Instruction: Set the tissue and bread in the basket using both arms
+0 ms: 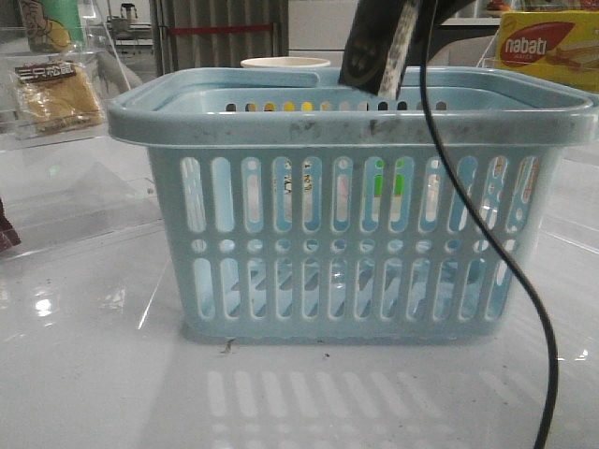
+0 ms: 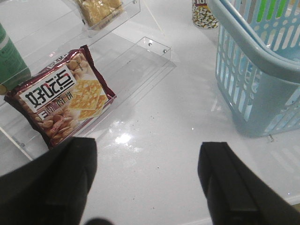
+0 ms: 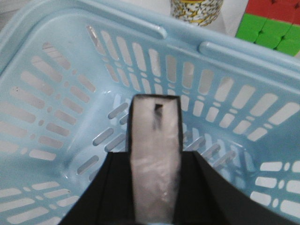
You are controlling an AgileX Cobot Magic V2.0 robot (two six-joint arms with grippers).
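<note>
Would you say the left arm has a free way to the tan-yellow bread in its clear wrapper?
Probably yes: the left gripper is open and empty, and the bread lies uncovered on the clear acrylic shelf left of the pale blue basket.

glossy white table (image 1: 94, 374) | clear acrylic shelf (image 1: 56, 131) left | grey curtain (image 1: 220, 33) behind

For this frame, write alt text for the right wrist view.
The right gripper holds the tissue, a black-and-white pack, upright above the open basket, whose visible floor is bare. Beyond the far rim stand a patterned cup and coloured blocks.
</note>
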